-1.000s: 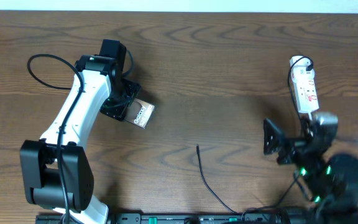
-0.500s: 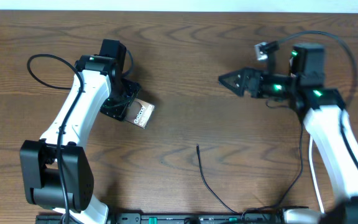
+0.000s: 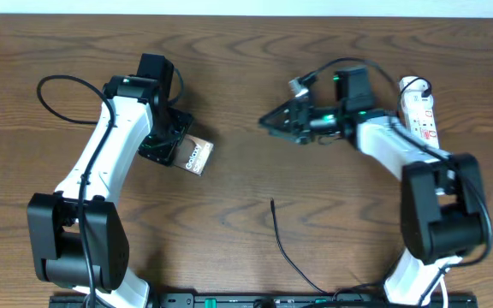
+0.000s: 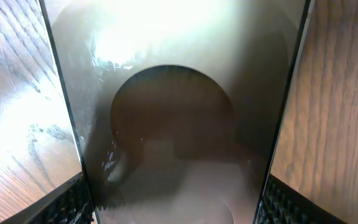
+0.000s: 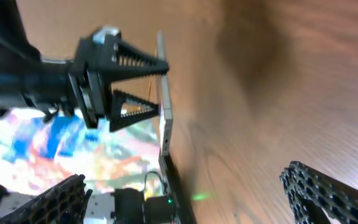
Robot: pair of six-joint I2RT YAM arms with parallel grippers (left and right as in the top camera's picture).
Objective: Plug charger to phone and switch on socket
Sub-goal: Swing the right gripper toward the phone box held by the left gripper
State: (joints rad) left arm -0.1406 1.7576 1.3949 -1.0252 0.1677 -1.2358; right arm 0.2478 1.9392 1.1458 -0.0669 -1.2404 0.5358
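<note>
Glossy phone (image 4: 179,124), matt wood-grain table (image 3: 315,222)

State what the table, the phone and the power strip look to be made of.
The table looks like matt wood or veneer, showing grain. The phone has a glossy, probably glass face, with glare. The power strip seems smooth white plastic.

The table (image 3: 229,77) is brown wood with dark wavy lines. Bright light shines on it. A thin pale strip (image 3: 246,7) runs along its far edge.
</note>
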